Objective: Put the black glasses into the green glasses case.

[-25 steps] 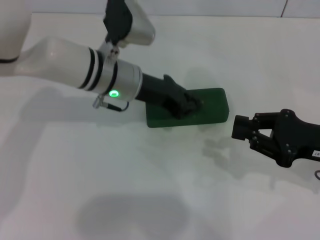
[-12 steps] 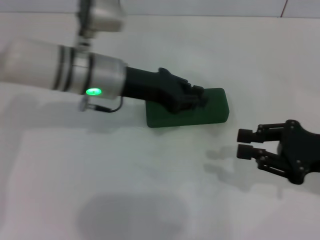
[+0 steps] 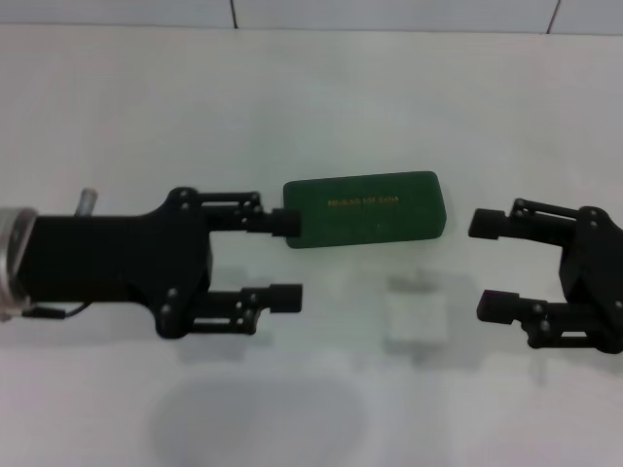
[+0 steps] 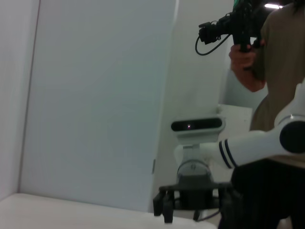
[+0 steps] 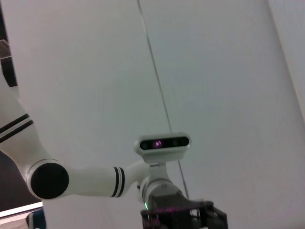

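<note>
The green glasses case [image 3: 368,208] lies shut on the white table [image 3: 321,88], with the gold lettering on its lid showing. The black glasses are not in view. My left gripper [image 3: 285,261] is open and empty, level with the table, just left of the case. Its upper fingertip [image 3: 285,222] is at the case's left end. My right gripper [image 3: 489,266] is open and empty, to the right of the case and apart from it. The left wrist view shows the right gripper [image 4: 193,204] far off, and the right wrist view shows the left gripper [image 5: 181,217] far off.
A pale square patch [image 3: 417,316] lies on the table in front of the case, between the two grippers. In the left wrist view a person [image 4: 271,71] holding a camera stands behind the right arm.
My left arm has drawn back off the case to the left, and its gripper now lies level and open. The case lid is uncovered. My right gripper has moved a little right and opened wider.
</note>
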Action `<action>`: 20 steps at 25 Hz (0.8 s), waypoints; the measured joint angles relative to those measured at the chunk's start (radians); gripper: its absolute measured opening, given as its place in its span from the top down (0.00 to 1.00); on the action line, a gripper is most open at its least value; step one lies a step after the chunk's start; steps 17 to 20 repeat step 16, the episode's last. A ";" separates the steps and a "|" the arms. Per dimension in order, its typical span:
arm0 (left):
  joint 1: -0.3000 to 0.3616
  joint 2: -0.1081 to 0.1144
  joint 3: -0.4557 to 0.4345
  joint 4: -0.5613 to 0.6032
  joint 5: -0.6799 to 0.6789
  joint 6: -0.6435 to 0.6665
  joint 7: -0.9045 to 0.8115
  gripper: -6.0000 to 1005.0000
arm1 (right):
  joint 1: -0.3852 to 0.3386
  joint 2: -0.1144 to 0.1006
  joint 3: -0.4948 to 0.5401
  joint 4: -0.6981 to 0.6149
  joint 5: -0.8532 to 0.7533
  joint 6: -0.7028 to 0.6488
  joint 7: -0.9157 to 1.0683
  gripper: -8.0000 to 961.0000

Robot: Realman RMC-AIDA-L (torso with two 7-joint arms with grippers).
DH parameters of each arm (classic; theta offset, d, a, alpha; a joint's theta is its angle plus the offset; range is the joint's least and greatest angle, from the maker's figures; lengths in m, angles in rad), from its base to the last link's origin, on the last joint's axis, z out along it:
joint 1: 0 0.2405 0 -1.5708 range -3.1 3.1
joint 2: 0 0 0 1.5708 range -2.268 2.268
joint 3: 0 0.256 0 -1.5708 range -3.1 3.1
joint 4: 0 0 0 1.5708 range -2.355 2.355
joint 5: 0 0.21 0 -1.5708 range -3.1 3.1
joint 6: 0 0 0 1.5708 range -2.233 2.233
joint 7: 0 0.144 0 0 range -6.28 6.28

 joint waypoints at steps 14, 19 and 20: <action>-0.007 0.015 -0.027 -0.138 0.011 0.000 0.137 0.35 | 0.046 0.010 -0.023 -0.014 -0.006 -0.005 0.022 0.08; -0.008 0.015 -0.027 -0.138 0.012 -0.001 0.138 0.35 | 0.049 0.010 -0.034 -0.013 -0.004 0.000 0.021 0.08; -0.008 0.015 -0.027 -0.138 0.012 -0.001 0.138 0.35 | 0.049 0.010 -0.034 -0.013 -0.004 0.000 0.021 0.08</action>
